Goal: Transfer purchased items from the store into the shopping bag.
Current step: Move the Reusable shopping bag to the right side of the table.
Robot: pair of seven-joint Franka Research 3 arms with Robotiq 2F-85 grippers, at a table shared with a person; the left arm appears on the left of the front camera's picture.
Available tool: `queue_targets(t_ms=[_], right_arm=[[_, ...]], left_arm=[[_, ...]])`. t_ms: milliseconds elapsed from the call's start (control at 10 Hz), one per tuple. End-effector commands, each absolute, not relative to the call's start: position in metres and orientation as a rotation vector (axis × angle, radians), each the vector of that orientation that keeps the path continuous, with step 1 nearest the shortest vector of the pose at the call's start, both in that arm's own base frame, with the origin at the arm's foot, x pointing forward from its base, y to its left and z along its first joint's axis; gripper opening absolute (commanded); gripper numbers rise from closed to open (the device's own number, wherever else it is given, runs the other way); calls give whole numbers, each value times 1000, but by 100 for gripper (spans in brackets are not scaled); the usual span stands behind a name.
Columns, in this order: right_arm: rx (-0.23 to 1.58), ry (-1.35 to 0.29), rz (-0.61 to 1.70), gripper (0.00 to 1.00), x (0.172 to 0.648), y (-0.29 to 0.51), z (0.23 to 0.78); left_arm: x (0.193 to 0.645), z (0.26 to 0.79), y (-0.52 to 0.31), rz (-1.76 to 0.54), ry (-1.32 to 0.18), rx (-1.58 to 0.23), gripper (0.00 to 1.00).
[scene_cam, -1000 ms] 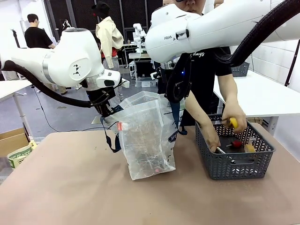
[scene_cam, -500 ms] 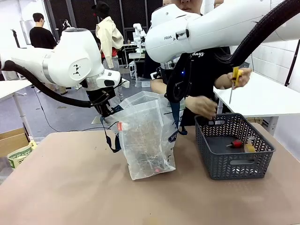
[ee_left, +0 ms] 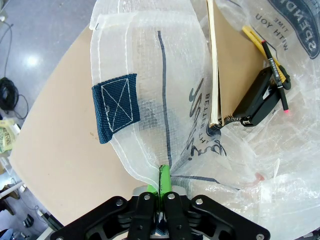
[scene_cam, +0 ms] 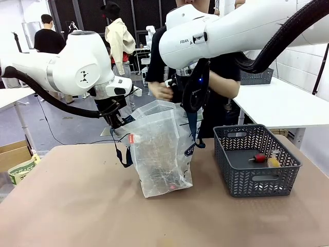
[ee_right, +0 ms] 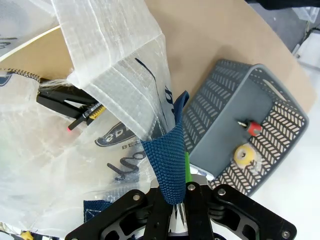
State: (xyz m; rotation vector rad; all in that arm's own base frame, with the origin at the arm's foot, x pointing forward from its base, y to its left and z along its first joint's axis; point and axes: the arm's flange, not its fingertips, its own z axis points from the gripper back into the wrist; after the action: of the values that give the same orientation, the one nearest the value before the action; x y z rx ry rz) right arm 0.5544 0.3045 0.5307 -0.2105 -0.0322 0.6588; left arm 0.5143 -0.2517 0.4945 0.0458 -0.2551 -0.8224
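Translucent crinkly shopping bag [scene_cam: 162,154], left end effector [ee_left: 161,176] pinching its rim, right end effector [ee_right: 179,184] clamping woven navy strap [ee_right: 167,155]

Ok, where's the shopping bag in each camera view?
Front: bag stands mid-table, left of the basket.
Left wrist: bag across centre and right, edge pinched in the left gripper.
Right wrist: bag on the left, strap clamped in the right gripper.
Shared landmark: the tan table.
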Motion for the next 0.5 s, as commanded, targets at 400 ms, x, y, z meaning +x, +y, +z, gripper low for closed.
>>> queue_targets(t_ms=[400], right_arm=[[-212, -31, 655, 0, 555, 303, 529]], left_arm=[[514, 494, -251, -819, -254, 47, 0]])
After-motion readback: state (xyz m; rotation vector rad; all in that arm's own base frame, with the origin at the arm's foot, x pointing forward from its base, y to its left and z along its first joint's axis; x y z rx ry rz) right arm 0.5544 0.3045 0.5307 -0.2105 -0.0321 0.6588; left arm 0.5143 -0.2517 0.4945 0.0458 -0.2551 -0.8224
